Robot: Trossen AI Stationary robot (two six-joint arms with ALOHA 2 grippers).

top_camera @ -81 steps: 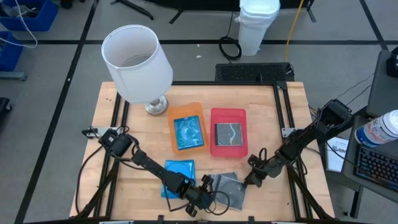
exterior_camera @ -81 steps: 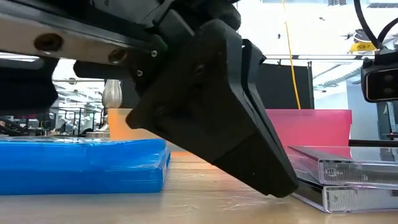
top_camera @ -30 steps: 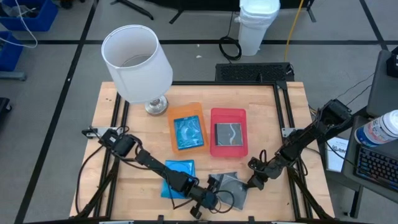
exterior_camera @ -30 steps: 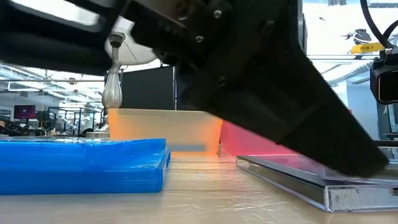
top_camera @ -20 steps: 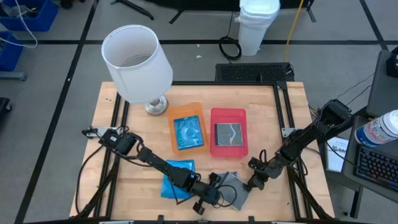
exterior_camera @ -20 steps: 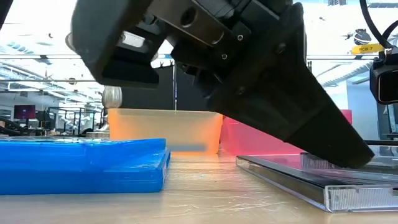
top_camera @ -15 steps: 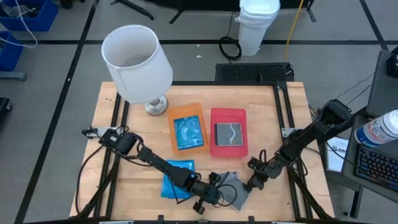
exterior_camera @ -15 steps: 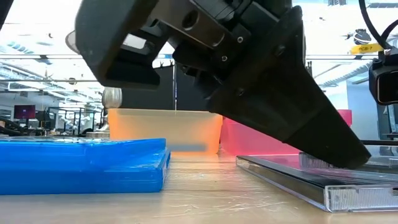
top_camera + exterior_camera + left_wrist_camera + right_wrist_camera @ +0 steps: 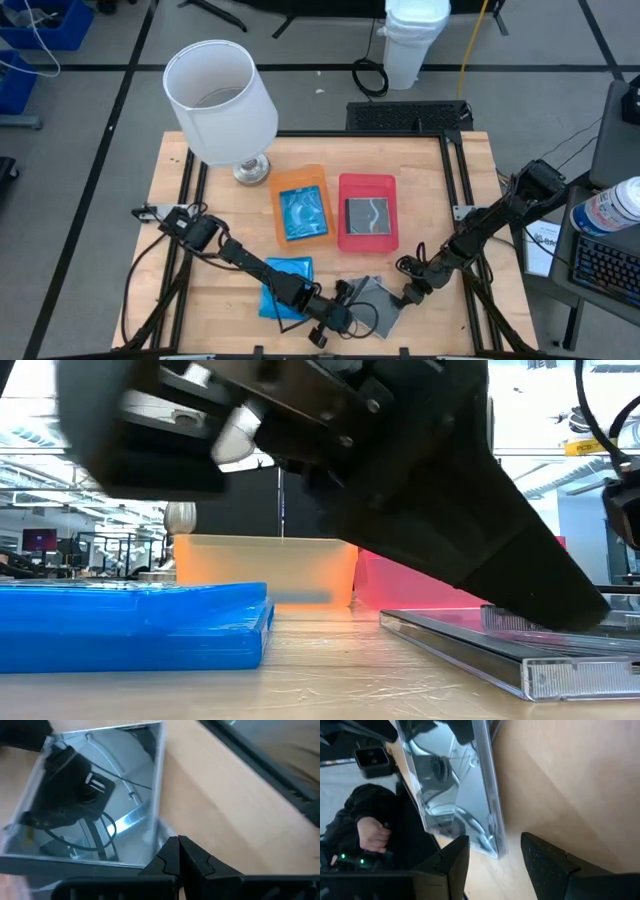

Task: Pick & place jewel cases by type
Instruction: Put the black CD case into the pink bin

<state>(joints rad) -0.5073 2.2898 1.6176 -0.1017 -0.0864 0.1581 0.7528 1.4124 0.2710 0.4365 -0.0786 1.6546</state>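
Observation:
Two clear jewel cases with dark insides (image 9: pixel 378 305) lie overlapped near the table's near edge. They also show in the low view (image 9: pixel 500 650) and both wrist views (image 9: pixel 95 800) (image 9: pixel 455 795). My left gripper (image 9: pixel 345 302) is shut, its tips at the cases' left corner (image 9: pixel 179 842). My right gripper (image 9: pixel 408 296) is open. Its fingers stand on either side of the cases' right edge (image 9: pixel 495 857); whether they touch it I cannot tell. A blue jewel case (image 9: pixel 285 270) lies flat left of them. My left gripper has its shut fingertips (image 9: pixel 570 618) down on the clear jewel case near its left corner (image 9: pixel 159 827). It slants down from the table's left. The case lies flat, on the table and on the other clear case.
An orange tray (image 9: pixel 300 178) holds a blue case (image 9: pixel 303 213). A red tray (image 9: pixel 367 185) beside it holds a dark case (image 9: pixel 367 215). A white-shaded lamp (image 9: pixel 220 100) stands at the far left. A person's hand (image 9: pixel 372 832) shows beyond the table.
My shut left gripper has moved toward the table's right, against the clear cases. The upper clear case has turned about on the table and slid a little toward my right gripper. The blue case has stayed where it was.

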